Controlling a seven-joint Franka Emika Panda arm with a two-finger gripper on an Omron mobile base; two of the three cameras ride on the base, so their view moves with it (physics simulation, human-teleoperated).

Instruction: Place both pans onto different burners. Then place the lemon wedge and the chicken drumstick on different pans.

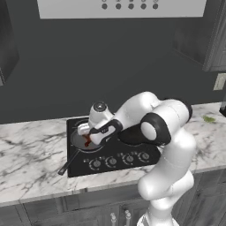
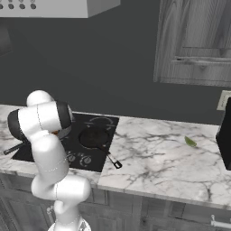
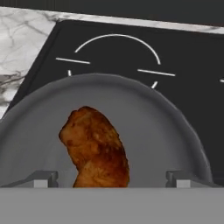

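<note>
White-veined marble counter (image 2: 158,153), dark backsplash wall (image 1: 88,66), grey wood cabinets (image 2: 194,40), range hood (image 1: 119,8) overhead.

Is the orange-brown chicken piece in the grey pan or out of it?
In. The orange-brown chicken drumstick lies on the wide grey pan's floor, between the spread fingertips of the open hand.

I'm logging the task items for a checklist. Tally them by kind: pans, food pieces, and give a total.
Pans: 2, the grey pan holding the chicken drumstick, and the black pan on another burner.
Food pieces: 2, the drumstick and the lemon wedge out on the counter.
Total: 4
</note>
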